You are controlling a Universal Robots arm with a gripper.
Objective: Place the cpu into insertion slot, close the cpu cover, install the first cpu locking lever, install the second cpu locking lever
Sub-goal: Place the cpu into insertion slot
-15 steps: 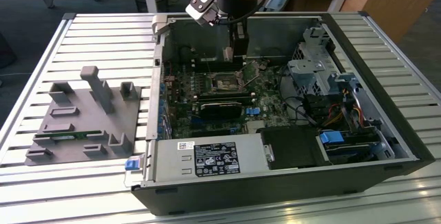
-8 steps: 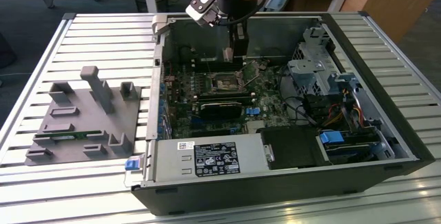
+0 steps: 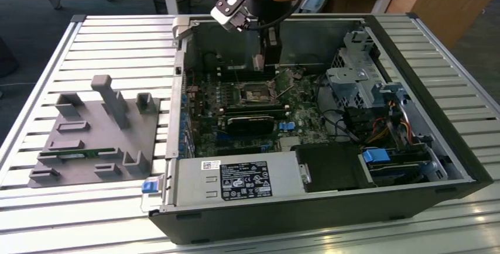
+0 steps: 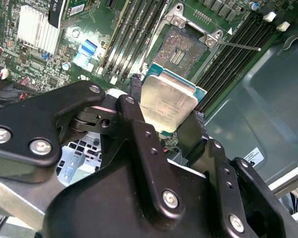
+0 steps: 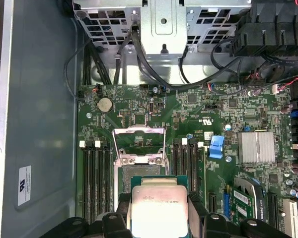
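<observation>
Quick status. The gripper [image 3: 268, 61] hangs from the arm in the upper centre of the exterior view, reaching down into the open pc case [image 3: 437, 90], right over the motherboard [image 3: 301, 110]. In both wrist views its two black fingers [image 4: 134, 106] are clamped on opposite edges of the cpu [image 4: 169, 101], metal face up, so it's got a firm hold on the chip and isn't open any wider than that.

The cpu [image 5: 159, 203] is in the air, not seated. In the first wrist view it sits just short of the insertion slot [image 5: 139, 171], partly overlapping the near edge of it. The slot [image 4: 181, 49] is uncovered, w/ the dark pin field showing. The cpu cover [image 5: 139, 131] is flipped up and open behind the slot. A thin lever rod [image 4: 238, 46] sticks out sideways next to the socket. Can't tell if the chip is level or tilted.

Memory slots [image 5: 97, 183] run along both sides of the socket. A grey parts fixture [image 3: 93, 131] sits on the slatted table [image 3: 47, 49] at the exterior view's left, well apart from the case.
</observation>
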